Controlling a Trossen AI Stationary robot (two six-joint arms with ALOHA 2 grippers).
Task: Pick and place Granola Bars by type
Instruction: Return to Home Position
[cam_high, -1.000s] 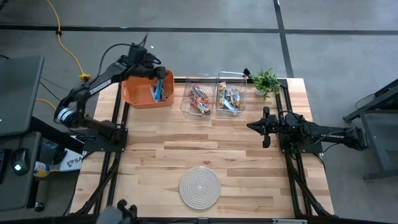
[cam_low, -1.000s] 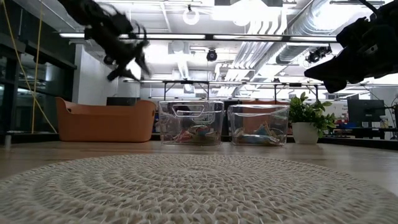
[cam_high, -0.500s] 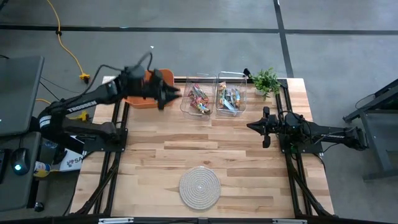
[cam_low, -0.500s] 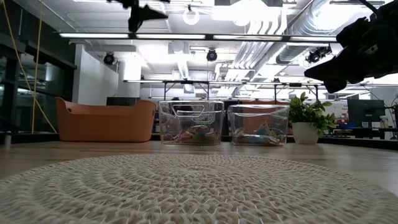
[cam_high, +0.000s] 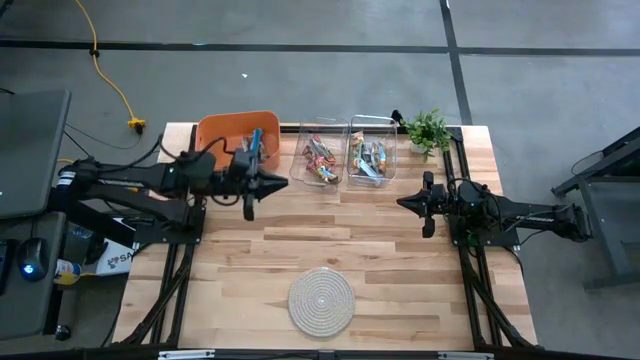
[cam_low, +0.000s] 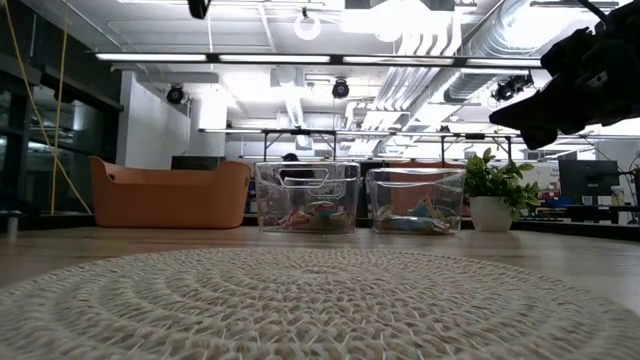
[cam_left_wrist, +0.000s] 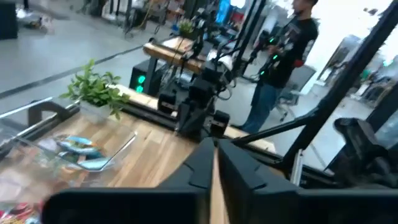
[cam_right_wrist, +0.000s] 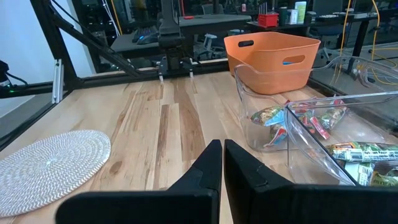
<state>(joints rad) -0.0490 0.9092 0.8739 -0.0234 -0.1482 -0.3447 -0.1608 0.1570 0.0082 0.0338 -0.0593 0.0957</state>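
Note:
Granola bars lie in three containers at the table's far side. Blue ones are in the orange tub. Red-pink ones are in the left clear bin, and greenish and blue ones are in the right clear bin. My left gripper is shut and holds nothing. It hangs level above the table, just near of the tub, pointing toward the table's right edge. My right gripper is shut with nothing in it, at the table's right side, pointing left.
A small potted plant stands at the far right corner beside the clear bins. A round coiled rope mat lies near the front edge. Bare wood spans the table's middle. A person stands in the room beyond the right arm.
My left gripper has left its place over the orange tub. It has swung toward the table's near edge and a little right, and has risen out of the top of the low view. It has also turned from pointing down into the tub to pointing level toward the table's right.

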